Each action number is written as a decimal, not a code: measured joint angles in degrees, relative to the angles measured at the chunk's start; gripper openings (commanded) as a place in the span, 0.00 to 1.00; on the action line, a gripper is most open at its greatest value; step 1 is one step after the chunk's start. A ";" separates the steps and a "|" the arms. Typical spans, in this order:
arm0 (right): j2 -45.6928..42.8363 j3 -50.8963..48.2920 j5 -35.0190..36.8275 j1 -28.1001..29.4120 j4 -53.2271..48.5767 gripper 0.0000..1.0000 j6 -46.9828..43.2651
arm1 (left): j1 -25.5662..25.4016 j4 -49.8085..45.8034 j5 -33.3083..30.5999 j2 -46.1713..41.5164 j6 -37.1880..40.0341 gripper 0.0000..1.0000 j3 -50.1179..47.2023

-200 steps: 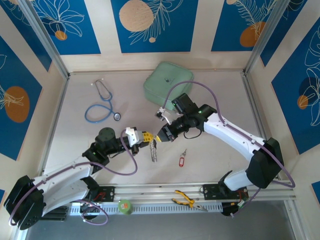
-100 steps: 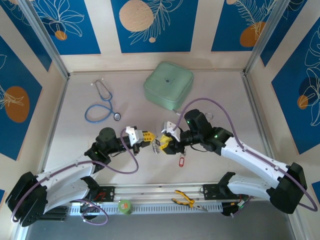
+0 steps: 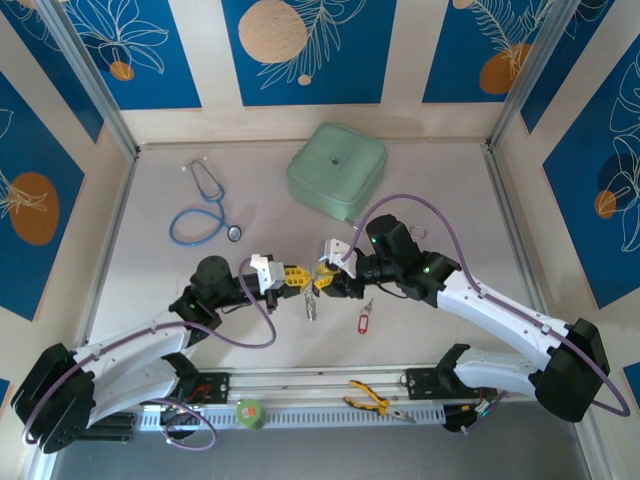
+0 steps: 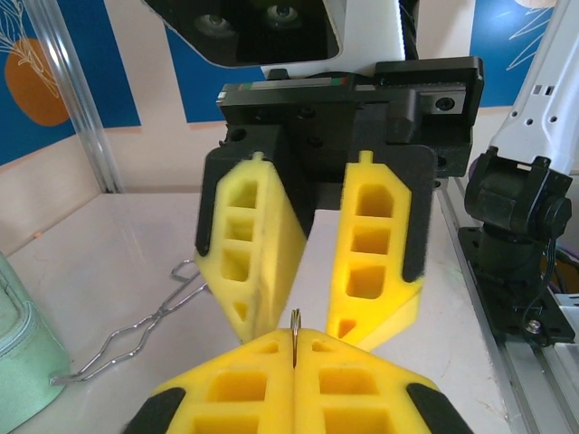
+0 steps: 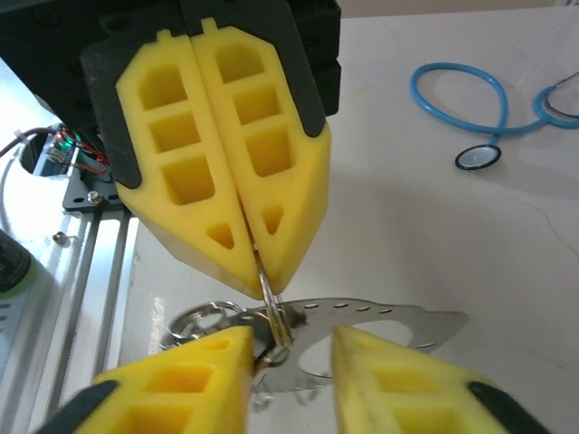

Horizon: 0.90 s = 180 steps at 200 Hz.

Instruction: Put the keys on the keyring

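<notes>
left pincer [image 5: 257, 276] grips keyring [image 3: 312, 304]; red key tag [image 3: 363, 323] unreadable.

You are holding the white left arm [image 3: 130, 358] stretched forward and to the right, wrist level. Its left gripper [image 3: 297, 276], black with yellow ribbed pads, is clamping shut on the thin silvery wire keyring [image 5: 270, 303]. The white right arm [image 3: 500, 305] is bending in from the right. The matching right gripper [image 3: 326, 281] is facing it tip to tip, jaws standing apart, fingers [image 5: 181, 384] straddling that wire.
</notes>
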 measured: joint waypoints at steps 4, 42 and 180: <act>0.00 0.00 -0.26 0.00 0.09 0.15 -0.24 | 0.00 0.07 0.00 0.04 0.00 0.00 0.00; 0.02 0.02 -1.70 -0.26 0.42 0.00 0.15 | 0.00 0.39 0.02 0.17 -0.24 0.00 -0.02; 11.10 19.65 11.41 5.77 -24.28 0.00 -16.48 | 0.00 -19.45 -4.15 -3.91 10.23 0.16 4.33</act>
